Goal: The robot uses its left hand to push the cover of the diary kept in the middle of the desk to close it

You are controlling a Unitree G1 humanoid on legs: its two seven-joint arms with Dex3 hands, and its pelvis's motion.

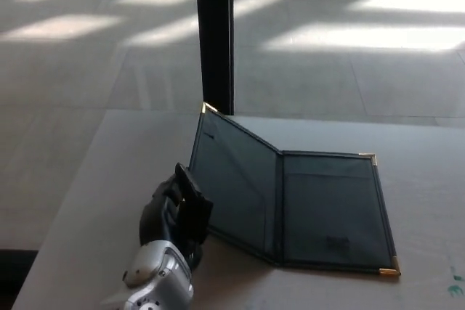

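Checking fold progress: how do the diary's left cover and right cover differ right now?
The left cover is tilted up off the desk; the right cover lies flat on it. The left hand is at the left cover's outer edge; nothing touches the right cover. Both are dark with gold corner caps.

One diary (290,205) lies open on the one desk (109,179), showing two covers and three visible brass corner caps. One robot hand (176,214) is in view. One dark post (215,34) stands beyond the desk's far edge.
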